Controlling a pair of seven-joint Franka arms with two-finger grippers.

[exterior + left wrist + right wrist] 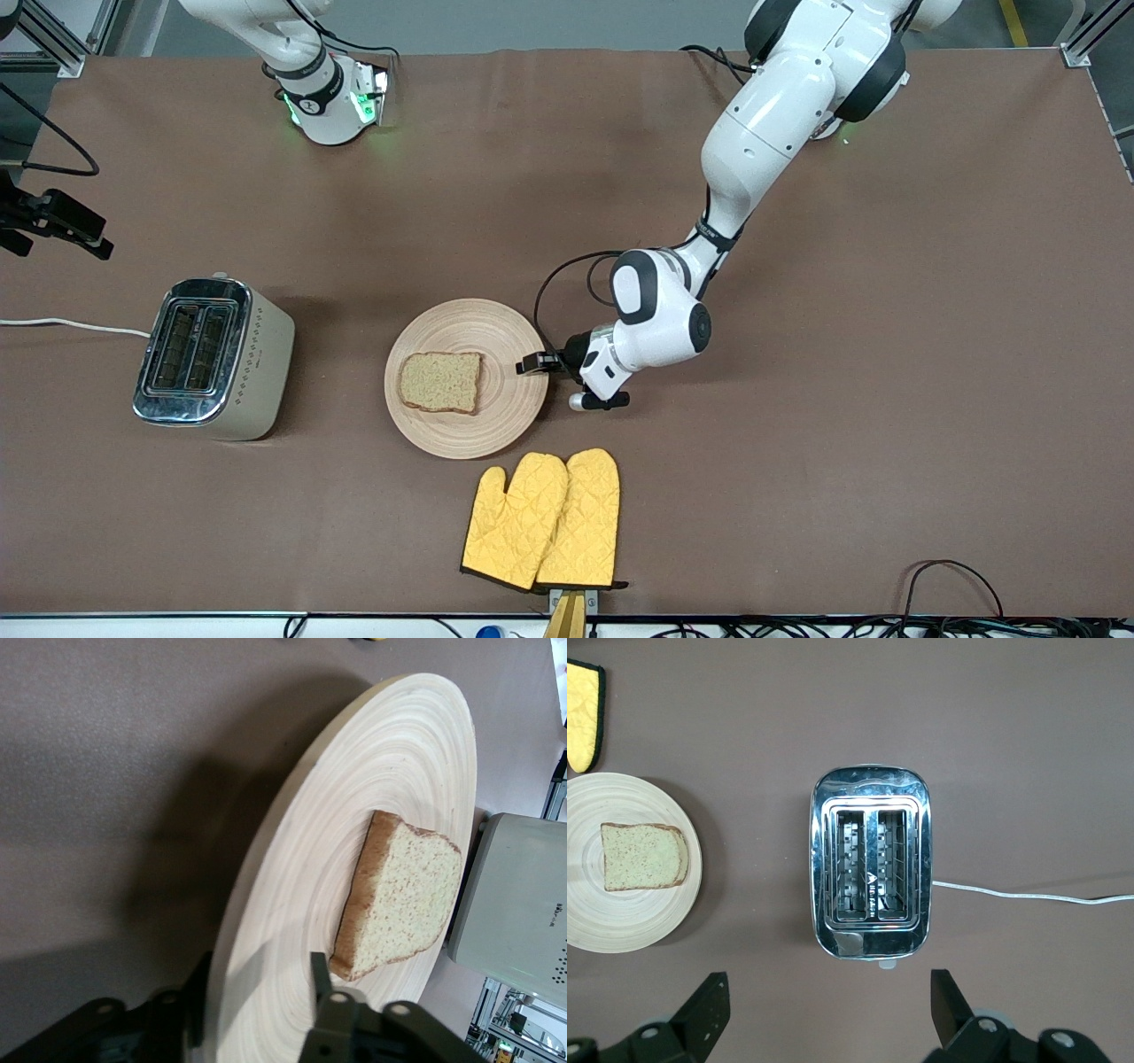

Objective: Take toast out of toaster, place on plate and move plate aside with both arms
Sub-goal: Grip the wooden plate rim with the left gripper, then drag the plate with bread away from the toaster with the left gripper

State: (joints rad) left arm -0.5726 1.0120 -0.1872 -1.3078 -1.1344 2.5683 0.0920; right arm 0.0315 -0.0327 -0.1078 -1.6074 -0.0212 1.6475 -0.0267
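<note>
Nearest the front camera, a pair of yellow oven mitts (542,520) lies against the table's near edge, about midway along it. Just farther in sits the plate (467,378), round and pale wood, near the middle of the table. The toast (440,382) lies flat on the plate, on the part toward the right arm's end.

The left gripper (538,364) is at the plate's rim on the side toward the left arm's end. In the left wrist view its fingers (326,988) straddle the rim, one over the top face and one outside the edge, closing on the plate as far as that close view lets one judge.

Level with the plate, toward the right arm's end of the table, stands a chrome toaster (211,358) with two empty slots, its white cord (71,326) running off toward that short edge.

The right gripper (828,1010) hangs high over the toaster, fingers spread wide and holding nothing; the right arm waits there.
</note>
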